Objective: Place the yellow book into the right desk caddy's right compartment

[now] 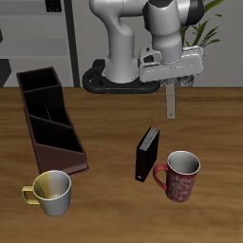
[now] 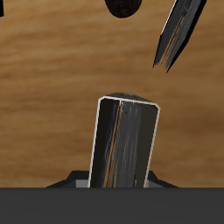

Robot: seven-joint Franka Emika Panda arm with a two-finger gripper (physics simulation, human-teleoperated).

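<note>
The yellow book [image 1: 170, 102] [image 2: 123, 144] hangs upright in the air, well above the bench [image 1: 109, 204], its upper end pinched between the jaws of the gripper [image 1: 170, 85]. From the front it shows as a thin, pale grey-beige strip; up close its face looks dark and streaked, with a pale rim. The right desk caddy [image 1: 76, 152] is a long, narrow, dark maroon box with a black interior, lying slantwise on the bench, well apart from the book. Its right compartment [image 1: 36, 83], the right-hand one of the two small cells in the middle, holds nothing.

Even soft light, faint shadows (coarse render).
</note>
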